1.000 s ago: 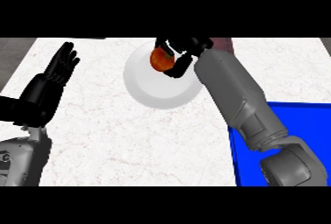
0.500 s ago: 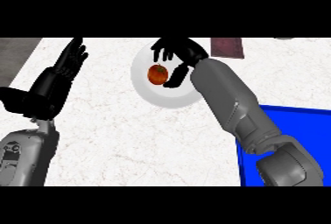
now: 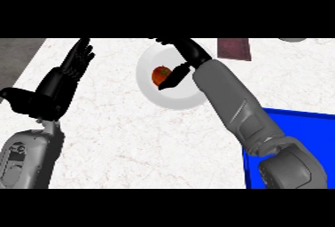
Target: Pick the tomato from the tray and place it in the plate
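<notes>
The tomato (image 3: pixel 160 75) lay in the plate (image 3: pixel 167 99). The right robot hand (image 3: pixel 191 49) was open at its 2 o'clock, the left robot hand (image 3: pixel 62 82) open at 9 o'clock.

Count, by kind:
One red-orange round tomato (image 3: pixel 160 75), at 12 o'clock.
One white round plate (image 3: pixel 163 99).
One blue flat tray (image 3: pixel 307 133), at 4 o'clock.
One dark maroon rectangular piece (image 3: pixel 233 48), at 1 o'clock.
One grey rounded item (image 3: pixel 291 39), cut by the upper edge.
Two black hands: left hand (image 3: pixel 56 86), right hand (image 3: pixel 189 51).
Two grey forearms: left forearm (image 3: pixel 29 159), right forearm (image 3: pixel 235 106).
</notes>
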